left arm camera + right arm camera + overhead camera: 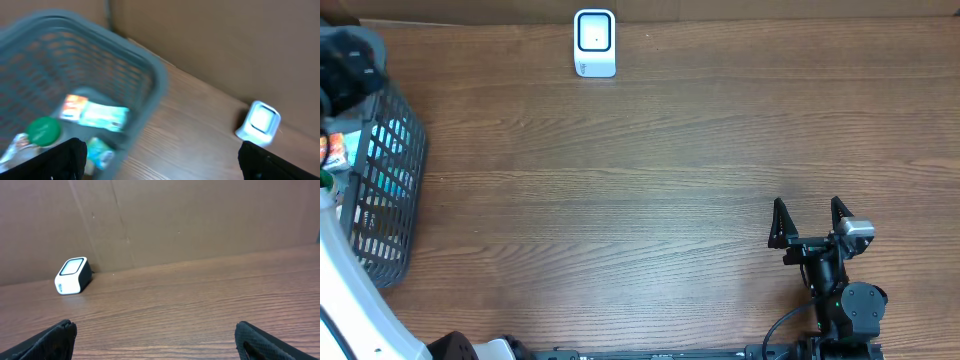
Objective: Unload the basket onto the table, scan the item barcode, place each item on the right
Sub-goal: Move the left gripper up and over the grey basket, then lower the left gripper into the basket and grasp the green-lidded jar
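The white barcode scanner (594, 42) stands at the table's far edge, its window facing up; it also shows in the left wrist view (260, 121) and the right wrist view (73, 275). Several items lie in the grey mesh basket (390, 190) at the left, blurred: a green-lidded one (43, 131) and a teal-and-orange packet (95, 114). My left gripper (350, 68) hovers over the basket's far end, open and empty (160, 167). My right gripper (810, 222) sits open near the front right, with only bare table between its fingers (155, 345).
A brown cardboard wall (200, 215) runs along the back of the wooden table (670, 180). The white left arm (350, 300) crosses the front left corner beside the basket.
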Action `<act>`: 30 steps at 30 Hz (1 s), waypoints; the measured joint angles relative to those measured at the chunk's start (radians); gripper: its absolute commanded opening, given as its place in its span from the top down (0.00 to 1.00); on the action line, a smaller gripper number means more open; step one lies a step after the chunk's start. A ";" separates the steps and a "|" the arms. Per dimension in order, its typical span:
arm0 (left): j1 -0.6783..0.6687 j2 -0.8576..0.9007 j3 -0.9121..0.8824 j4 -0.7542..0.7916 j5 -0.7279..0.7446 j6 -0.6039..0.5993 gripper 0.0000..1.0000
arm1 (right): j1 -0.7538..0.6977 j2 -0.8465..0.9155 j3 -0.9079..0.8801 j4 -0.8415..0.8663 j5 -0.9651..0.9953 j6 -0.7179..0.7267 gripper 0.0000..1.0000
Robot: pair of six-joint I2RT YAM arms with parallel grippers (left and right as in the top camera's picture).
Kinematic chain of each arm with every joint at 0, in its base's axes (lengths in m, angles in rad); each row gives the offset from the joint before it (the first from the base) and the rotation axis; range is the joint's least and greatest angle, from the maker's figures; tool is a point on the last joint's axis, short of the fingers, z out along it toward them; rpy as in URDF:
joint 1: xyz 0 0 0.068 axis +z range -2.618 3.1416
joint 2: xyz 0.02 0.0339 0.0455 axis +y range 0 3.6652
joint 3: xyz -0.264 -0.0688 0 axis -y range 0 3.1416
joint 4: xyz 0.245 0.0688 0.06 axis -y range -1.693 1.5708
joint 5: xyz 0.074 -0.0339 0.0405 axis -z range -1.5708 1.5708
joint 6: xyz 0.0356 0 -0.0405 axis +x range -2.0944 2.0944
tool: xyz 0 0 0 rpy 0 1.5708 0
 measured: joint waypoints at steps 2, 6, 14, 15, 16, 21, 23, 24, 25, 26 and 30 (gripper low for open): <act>0.046 0.002 0.000 0.006 -0.012 -0.007 0.00 | 0.000 0.000 0.000 0.000 0.000 0.000 0.00; 0.117 0.020 0.000 0.006 -0.076 -0.033 0.00 | 0.000 0.000 0.000 0.000 0.000 0.000 0.00; 0.208 0.147 0.005 -0.039 -0.164 -0.094 0.00 | 0.000 0.000 0.000 0.000 0.000 0.000 0.00; 0.218 0.170 0.005 -0.056 -0.176 -0.108 0.00 | 0.000 0.000 0.000 0.000 0.000 0.000 0.00; 0.230 0.196 0.004 -0.067 -0.188 -0.118 0.00 | 0.000 0.000 0.000 0.000 0.000 0.000 0.00; 0.285 0.303 -0.024 -0.073 -0.216 -0.145 0.00 | 0.000 0.000 0.000 0.000 0.000 0.000 0.00; 0.301 0.349 -0.029 -0.070 -0.225 -0.145 0.00 | 0.000 0.000 0.000 0.000 0.000 0.000 0.00; 0.306 0.368 -0.030 -0.067 -0.228 -0.145 0.00 | 0.000 0.000 0.000 -0.001 0.000 0.000 0.00; 0.311 0.389 -0.031 -0.059 -0.231 -0.145 0.00 | 0.000 0.000 0.000 0.000 0.000 0.000 0.00; 0.313 0.408 -0.031 -0.047 -0.235 -0.143 0.00 | 0.000 0.000 0.000 0.000 0.000 0.000 0.00; 0.312 0.472 -0.032 -0.002 -0.242 -0.133 0.00 | 0.000 0.000 0.000 0.000 0.000 0.000 0.00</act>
